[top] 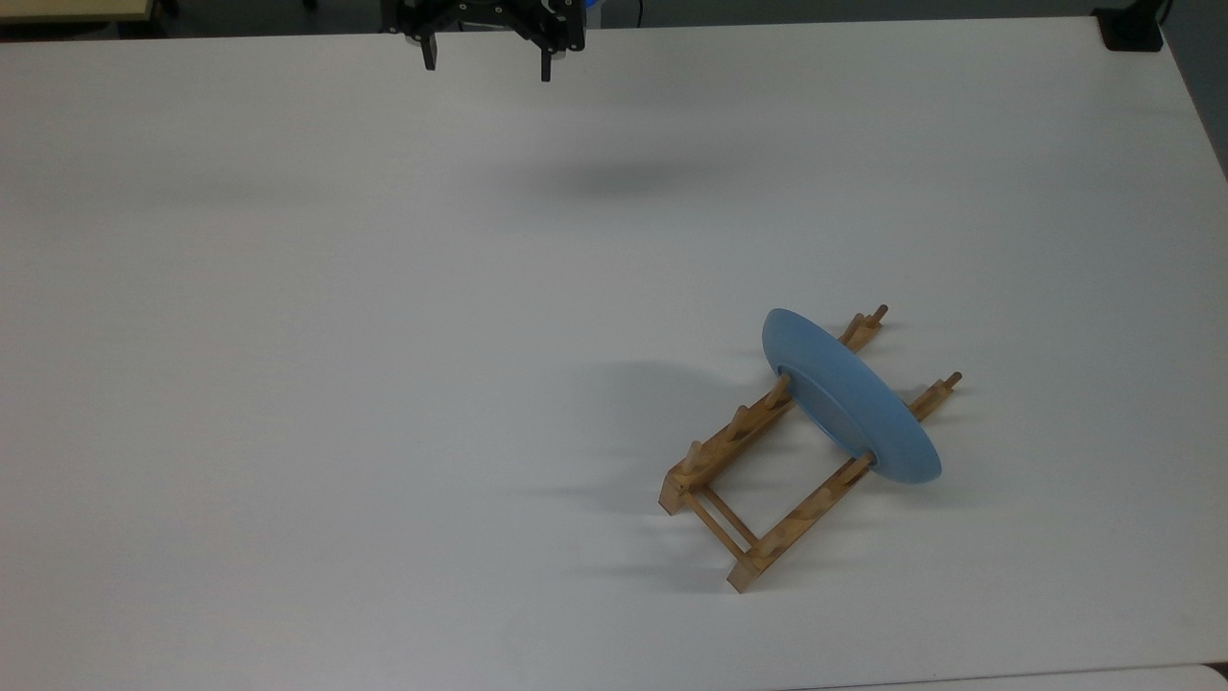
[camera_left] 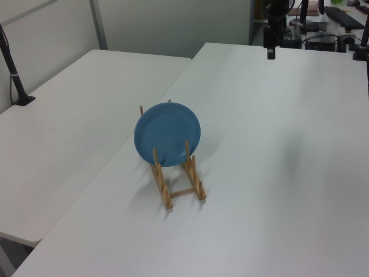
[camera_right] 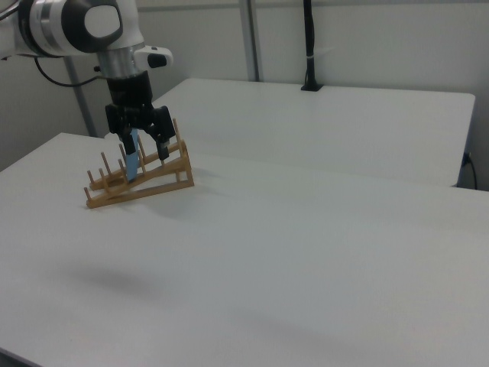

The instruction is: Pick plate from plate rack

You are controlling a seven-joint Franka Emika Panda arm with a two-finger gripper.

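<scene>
Gripper [top: 486, 59] spread, empty. Plate [top: 850, 395] stood on edge in plate rack [top: 767, 480], well apart; judged rigid, smooth; upper rim best pinched.

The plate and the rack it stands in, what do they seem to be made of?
The plate looks like matte light-blue plastic or glazed ceramic: even colour, no shine, so I can't say which. The rack looks like bare light-brown wood: visible grain, round pegs and thin dowels joining two rails.
</scene>
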